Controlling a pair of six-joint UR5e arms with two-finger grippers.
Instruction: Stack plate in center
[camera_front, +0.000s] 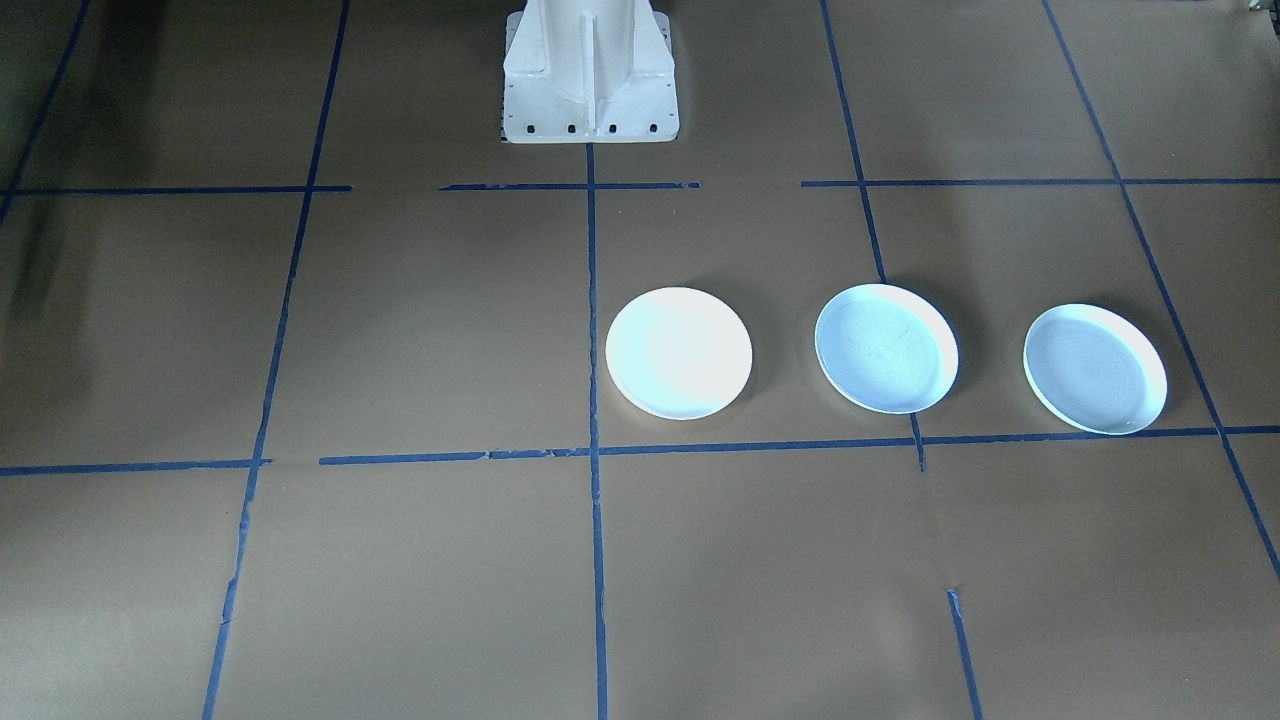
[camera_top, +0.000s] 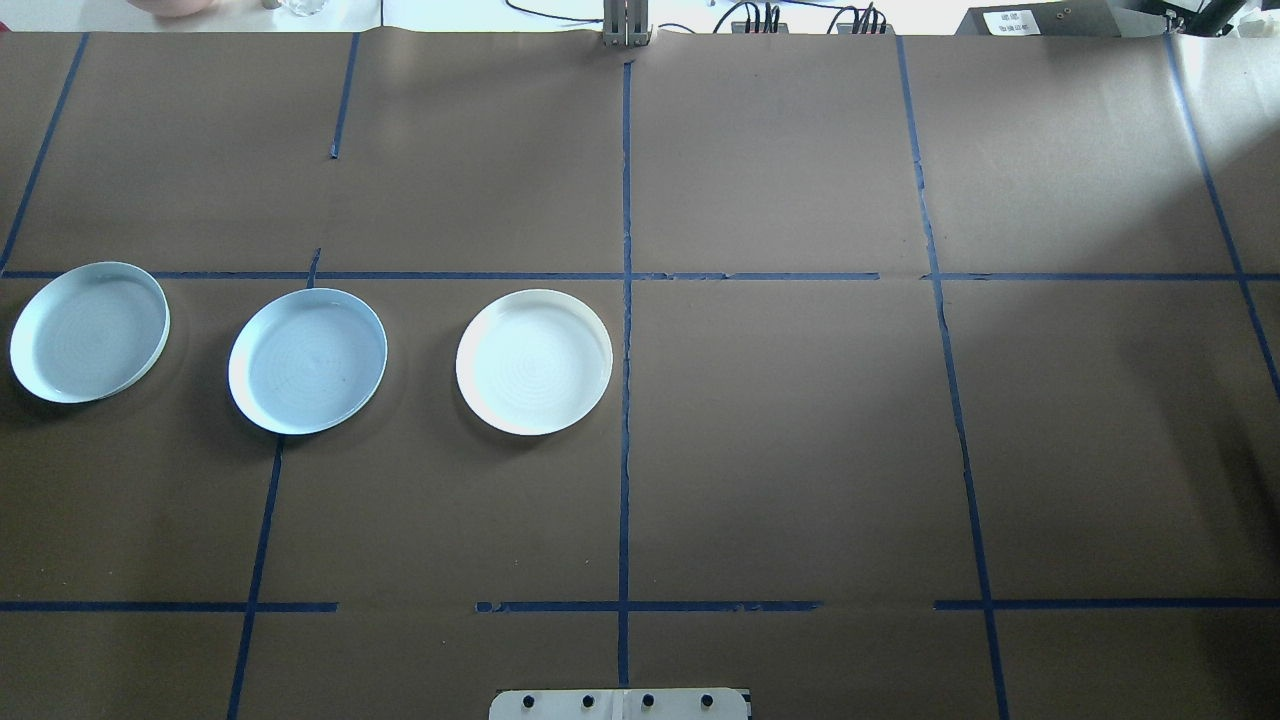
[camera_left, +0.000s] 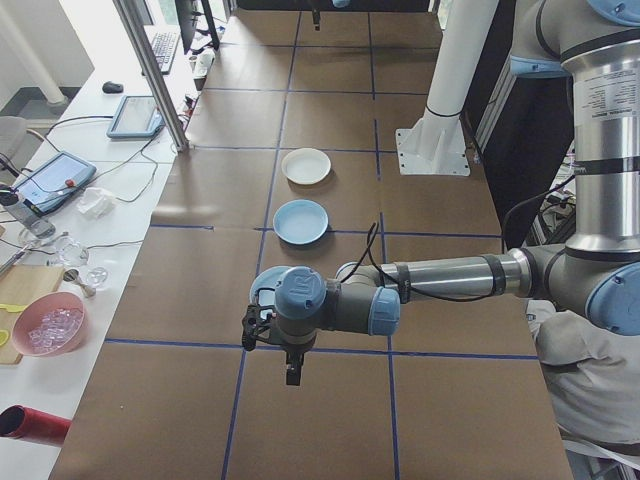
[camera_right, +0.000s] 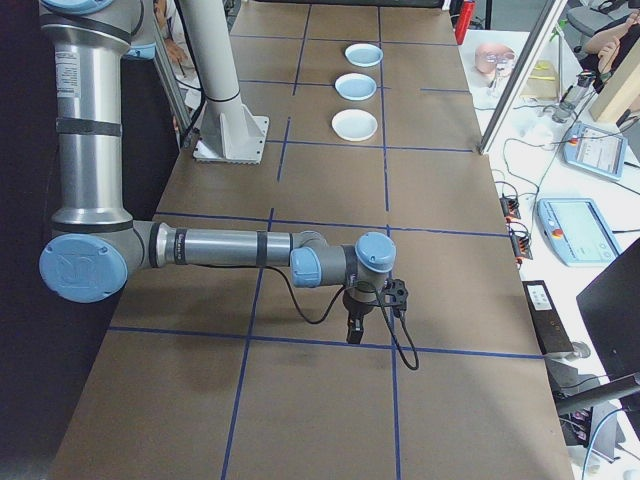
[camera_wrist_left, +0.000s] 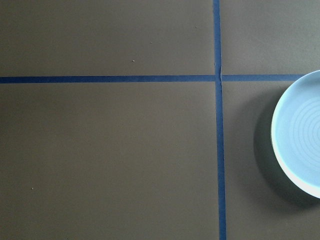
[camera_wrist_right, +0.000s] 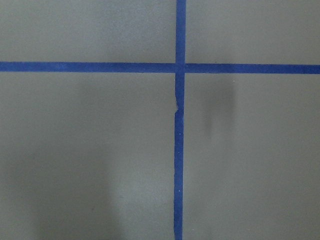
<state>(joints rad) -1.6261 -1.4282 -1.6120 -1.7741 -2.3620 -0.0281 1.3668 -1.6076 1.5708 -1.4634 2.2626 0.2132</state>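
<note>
Three plates lie in a row on the brown table. The white plate (camera_top: 534, 362) (camera_front: 679, 352) sits just left of the centre tape line. A pale blue plate (camera_top: 307, 360) (camera_front: 886, 348) is beside it, and a second pale blue plate (camera_top: 89, 331) (camera_front: 1095, 368) lies at the far left. The left wrist view catches part of a pale blue plate (camera_wrist_left: 300, 135) at its right edge. My left gripper (camera_left: 292, 375) hangs over the table's left end, and my right gripper (camera_right: 353, 335) hangs over the right end. Whether either is open or shut I cannot tell.
The white robot pedestal (camera_front: 590, 75) stands at the table's front centre. Blue tape lines (camera_top: 626, 300) divide the surface into squares. A side bench holds a tablet (camera_left: 48, 180) and a pink bowl (camera_left: 48, 325); another tablet (camera_right: 572, 230) lies on the same bench.
</note>
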